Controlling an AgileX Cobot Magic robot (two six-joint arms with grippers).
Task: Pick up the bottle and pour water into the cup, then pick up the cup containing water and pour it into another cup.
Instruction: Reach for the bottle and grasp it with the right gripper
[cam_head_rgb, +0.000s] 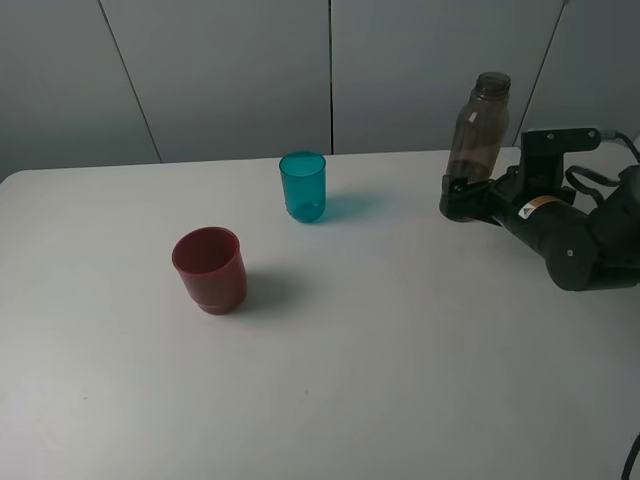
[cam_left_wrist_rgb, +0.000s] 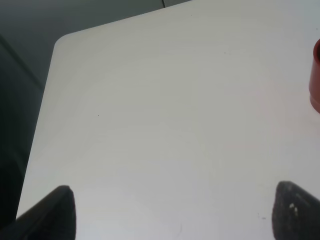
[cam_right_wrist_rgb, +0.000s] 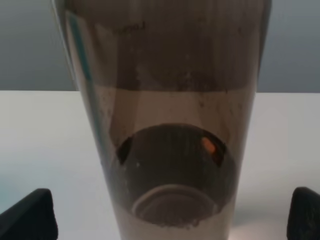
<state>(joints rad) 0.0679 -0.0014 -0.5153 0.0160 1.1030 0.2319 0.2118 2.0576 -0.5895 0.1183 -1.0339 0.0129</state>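
Note:
The smoky grey-brown bottle (cam_head_rgb: 480, 125) stands upright and uncapped at the table's far right. In the right wrist view the bottle (cam_right_wrist_rgb: 170, 100) fills the frame between my two fingers. My right gripper (cam_head_rgb: 462, 195) (cam_right_wrist_rgb: 170, 215) is open, its jaws wide apart on either side of the bottle's lower part without touching it. The teal cup (cam_head_rgb: 302, 187) stands upright at the back middle. The dark red cup (cam_head_rgb: 210, 270) stands upright left of the middle, and its edge shows in the left wrist view (cam_left_wrist_rgb: 316, 75). My left gripper (cam_left_wrist_rgb: 172, 212) is open and empty above the table, and is out of the exterior view.
The white table (cam_head_rgb: 400, 350) has a rounded far left corner (cam_left_wrist_rgb: 62, 42). A grey panelled wall (cam_head_rgb: 230, 70) runs behind the table's back edge. The right arm's black body (cam_head_rgb: 575, 235) lies low over the table's right side.

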